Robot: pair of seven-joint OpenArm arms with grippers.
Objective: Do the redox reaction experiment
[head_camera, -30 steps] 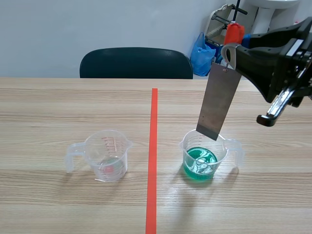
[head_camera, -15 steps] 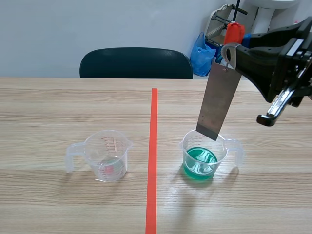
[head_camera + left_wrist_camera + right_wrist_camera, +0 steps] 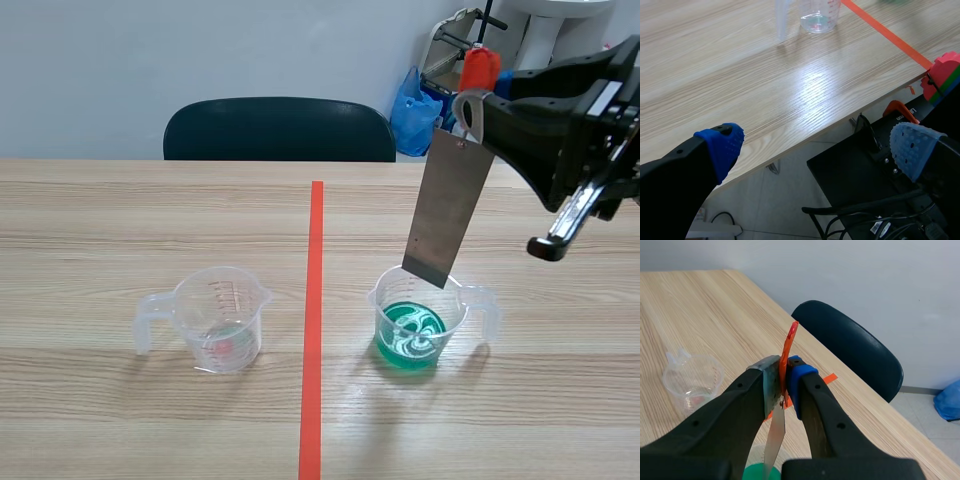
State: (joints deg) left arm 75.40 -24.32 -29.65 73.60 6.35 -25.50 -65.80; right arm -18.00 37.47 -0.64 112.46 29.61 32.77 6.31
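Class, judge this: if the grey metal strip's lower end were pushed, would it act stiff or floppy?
Probably stiff: the metal strip hangs straight and flat though the right gripper pinches only its top end. It looks thin, so it might flex slightly or pivot in the grip when pushed.

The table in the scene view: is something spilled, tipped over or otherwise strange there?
Nothing is spilled. The nearly empty cup and the green cup stand upright. The metal strip hangs slightly slanted from the right claw, its lower end above the green cup's rim.
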